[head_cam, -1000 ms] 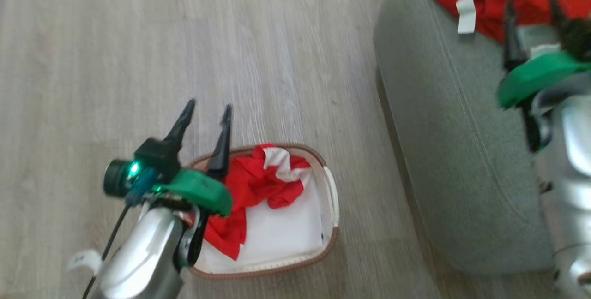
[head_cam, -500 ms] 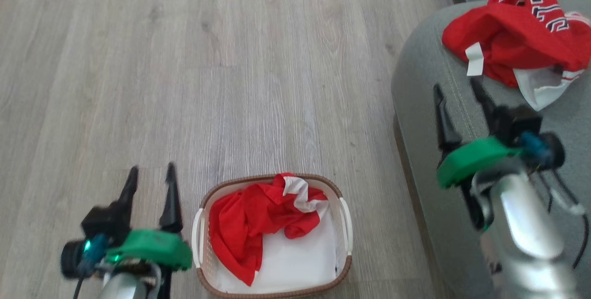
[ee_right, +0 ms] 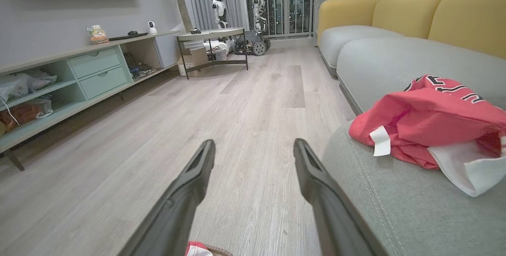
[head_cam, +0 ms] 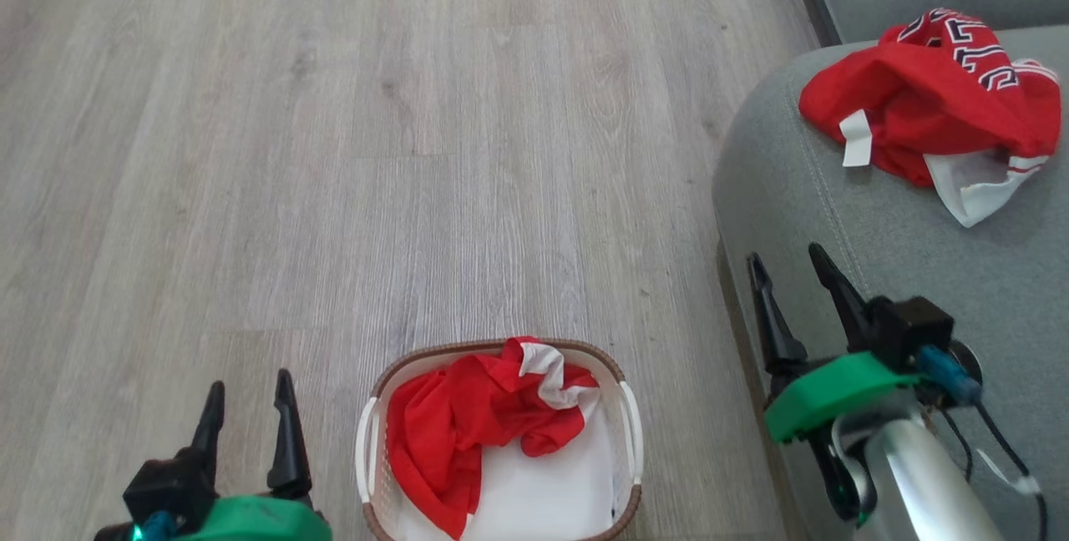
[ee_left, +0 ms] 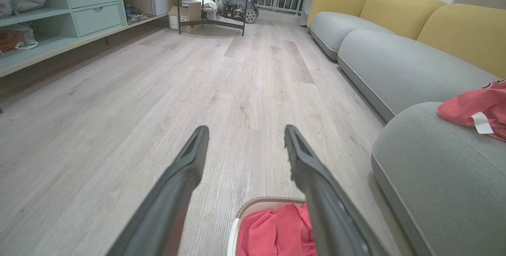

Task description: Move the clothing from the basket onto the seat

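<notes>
You have the left tool (head_cam: 250,381) and right tool (head_cam: 784,254) open and empty. A red garment (head_cam: 468,432) lies in the basket (head_cam: 632,432) at bottom centre, a lettered garment (head_cam: 910,98) on the seat (head_cam: 835,215) at upper right.

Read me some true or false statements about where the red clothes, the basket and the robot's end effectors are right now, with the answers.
1. A red garment lies in the basket. True.
2. The garment with black-and-white lettering is on the floor. False: the lettered garment lies on the seat.
3. The left end effector and the right end effector are both open and empty. True.
4. The basket stands on the seat. False: it stands on the wooden floor, beside the seat.
5. The right end effector grips the white tag. False: the white tag hangs on the lettered garment, apart from the fingers.
</notes>
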You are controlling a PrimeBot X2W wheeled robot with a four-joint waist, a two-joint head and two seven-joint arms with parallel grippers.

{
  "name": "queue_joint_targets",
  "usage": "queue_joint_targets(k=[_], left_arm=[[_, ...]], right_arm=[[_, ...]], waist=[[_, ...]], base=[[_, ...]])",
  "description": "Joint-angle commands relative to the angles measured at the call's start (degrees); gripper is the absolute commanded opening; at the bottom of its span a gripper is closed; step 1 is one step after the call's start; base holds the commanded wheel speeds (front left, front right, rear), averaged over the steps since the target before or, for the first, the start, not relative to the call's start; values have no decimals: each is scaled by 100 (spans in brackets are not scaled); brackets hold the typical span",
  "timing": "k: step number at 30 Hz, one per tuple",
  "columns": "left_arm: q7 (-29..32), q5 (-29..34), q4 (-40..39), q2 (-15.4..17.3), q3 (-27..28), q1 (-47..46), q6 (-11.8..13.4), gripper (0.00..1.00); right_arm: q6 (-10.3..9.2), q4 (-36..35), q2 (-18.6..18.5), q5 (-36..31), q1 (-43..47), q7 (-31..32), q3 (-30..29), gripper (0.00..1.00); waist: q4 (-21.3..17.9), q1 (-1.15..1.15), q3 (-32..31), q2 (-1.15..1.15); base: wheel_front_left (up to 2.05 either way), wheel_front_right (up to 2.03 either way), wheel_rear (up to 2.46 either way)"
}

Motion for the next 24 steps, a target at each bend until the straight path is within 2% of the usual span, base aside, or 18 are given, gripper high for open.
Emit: queue_joint_targets(k=[1, 24], left_arm=[[-72, 53, -212, 4, 228, -178, -37, 100], [-72, 379, 23, -232, 517, -159, -392, 100]], right_arm=[[-2, -229, 57, 33, -100, -36, 86, 100], [-2, -288, 58, 113, 214, -36, 73, 100]], waist=[[11, 0, -13, 0], [15, 0, -26, 0]], base=[[0, 0, 0], [0, 0, 0]])
